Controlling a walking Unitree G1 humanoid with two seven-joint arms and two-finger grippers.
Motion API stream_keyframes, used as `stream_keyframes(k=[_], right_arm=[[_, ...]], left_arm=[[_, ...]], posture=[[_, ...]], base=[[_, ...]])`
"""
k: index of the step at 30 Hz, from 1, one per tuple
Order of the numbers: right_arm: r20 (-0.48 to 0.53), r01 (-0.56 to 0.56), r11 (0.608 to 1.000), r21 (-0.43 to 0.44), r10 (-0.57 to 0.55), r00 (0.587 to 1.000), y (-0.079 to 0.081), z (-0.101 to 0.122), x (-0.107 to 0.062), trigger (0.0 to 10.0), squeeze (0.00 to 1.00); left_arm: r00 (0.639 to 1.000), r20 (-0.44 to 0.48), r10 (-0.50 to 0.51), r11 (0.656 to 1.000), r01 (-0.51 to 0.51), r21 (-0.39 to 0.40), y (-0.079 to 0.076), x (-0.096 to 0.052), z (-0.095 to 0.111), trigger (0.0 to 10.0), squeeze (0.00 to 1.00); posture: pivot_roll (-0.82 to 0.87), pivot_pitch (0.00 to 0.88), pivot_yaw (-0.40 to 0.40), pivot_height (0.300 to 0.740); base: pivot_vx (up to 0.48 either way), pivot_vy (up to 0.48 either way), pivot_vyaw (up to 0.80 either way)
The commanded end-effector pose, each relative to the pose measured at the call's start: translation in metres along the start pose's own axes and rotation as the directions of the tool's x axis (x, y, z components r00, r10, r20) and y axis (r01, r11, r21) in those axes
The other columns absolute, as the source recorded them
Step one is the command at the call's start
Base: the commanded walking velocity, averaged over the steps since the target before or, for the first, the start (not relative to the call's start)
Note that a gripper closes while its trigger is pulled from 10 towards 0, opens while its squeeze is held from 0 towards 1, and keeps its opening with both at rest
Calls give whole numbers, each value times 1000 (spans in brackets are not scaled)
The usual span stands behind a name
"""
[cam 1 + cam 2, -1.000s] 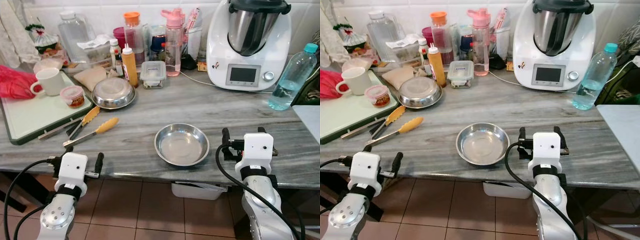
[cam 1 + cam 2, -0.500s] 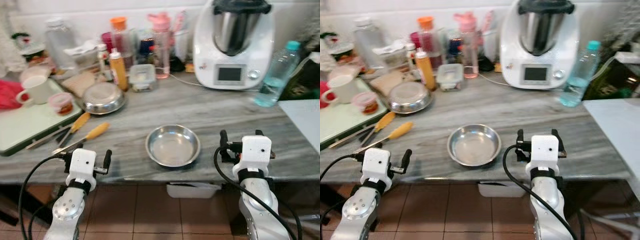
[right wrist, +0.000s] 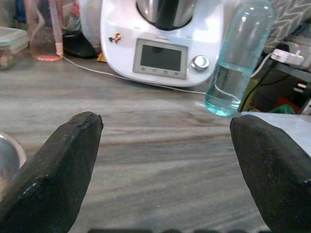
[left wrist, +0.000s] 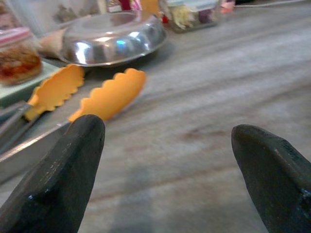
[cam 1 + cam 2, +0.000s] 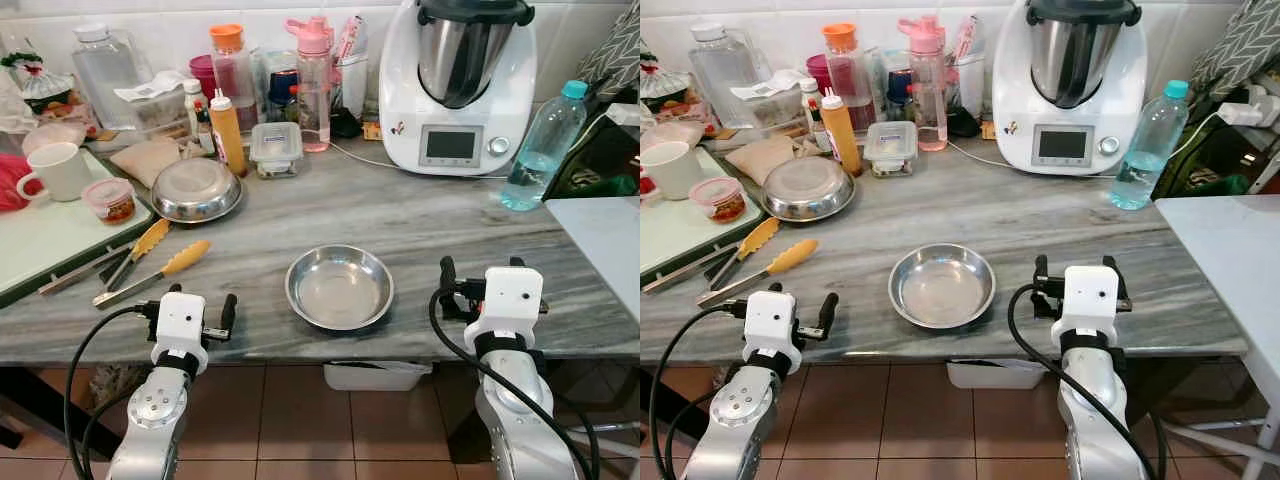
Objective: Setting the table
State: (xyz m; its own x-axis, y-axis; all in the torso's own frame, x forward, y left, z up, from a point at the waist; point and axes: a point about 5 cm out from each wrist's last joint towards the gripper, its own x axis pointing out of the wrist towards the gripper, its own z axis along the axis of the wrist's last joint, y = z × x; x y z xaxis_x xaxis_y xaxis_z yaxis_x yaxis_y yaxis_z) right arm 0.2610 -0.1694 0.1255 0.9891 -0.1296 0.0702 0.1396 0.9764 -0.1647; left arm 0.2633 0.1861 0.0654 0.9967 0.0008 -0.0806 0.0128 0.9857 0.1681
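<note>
Barely started on this one, I'd say. One steel bowl (image 5: 339, 287) sits near the front edge of the marble table (image 5: 420, 225), between my two claws. My left claw (image 5: 196, 310) hovers at the near edge, fingers spread, holding nothing; the orange-tipped tongs (image 5: 150, 272) lie just beyond it. My right claw (image 5: 479, 283) is released too, right of the bowl. A second steel bowl (image 5: 195, 189) and a white mug (image 5: 58, 171) wait far left, untouched.
</note>
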Motion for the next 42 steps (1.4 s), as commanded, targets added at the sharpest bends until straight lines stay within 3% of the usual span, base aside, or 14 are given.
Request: stream_keyframes(k=[1, 9, 18, 42], right_arm=[[15, -14, 1000, -16, 15, 1000, 2, 2, 2, 10000, 0], [24, -15, 1000, -11, 15, 1000, 0, 5, 4, 10000, 0], [8, -34, 999, 29, 34, 999, 2, 2, -6, 10000, 0], [6, -24, 999, 25, 24, 1000, 0, 3, -6, 10000, 0]], left_arm=[[1000, 13, 17, 1000, -18, 8, 3, 2, 2, 10000, 0], [999, 30, 28, 1000, -28, 8, 4, 2, 5, 10000, 0], [998, 56, -5, 1000, 5, 10, 1, 2, 17, 10000, 0], [999, 30, -19, 1000, 18, 9, -4, 2, 17, 10000, 0]], posture=[[-103, 0, 17, 740], [-100, 0, 14, 740], [-98, 0, 23, 740], [-98, 0, 28, 740]], base=[[0, 0, 0], [0, 0, 0], [0, 0, 0], [-235, 0, 0]])
